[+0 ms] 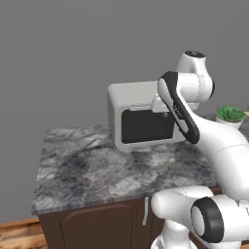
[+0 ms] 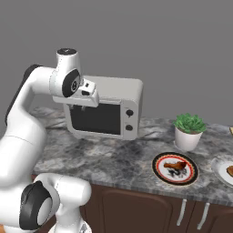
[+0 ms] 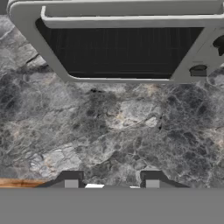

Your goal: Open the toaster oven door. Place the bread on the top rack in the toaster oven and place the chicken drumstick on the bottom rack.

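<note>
You are on the first step: the door (image 3: 118, 48) is shut, and your gripper (image 3: 111, 180), jaws parted and empty, must reach its handle (image 3: 131, 21).

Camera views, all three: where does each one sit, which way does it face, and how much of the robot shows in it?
Left base view: behind the arm to its left, facing the toaster oven on the counter; the arm rises from the lower right.
Right base view: behind the arm to its right, facing the same oven, with the plant and patterned plate; the arm rises from the lower left.
Hand view: on the hand, looking down past the gripper at the shut toaster oven door and marble.
Shared: oven, door, counter.
</note>
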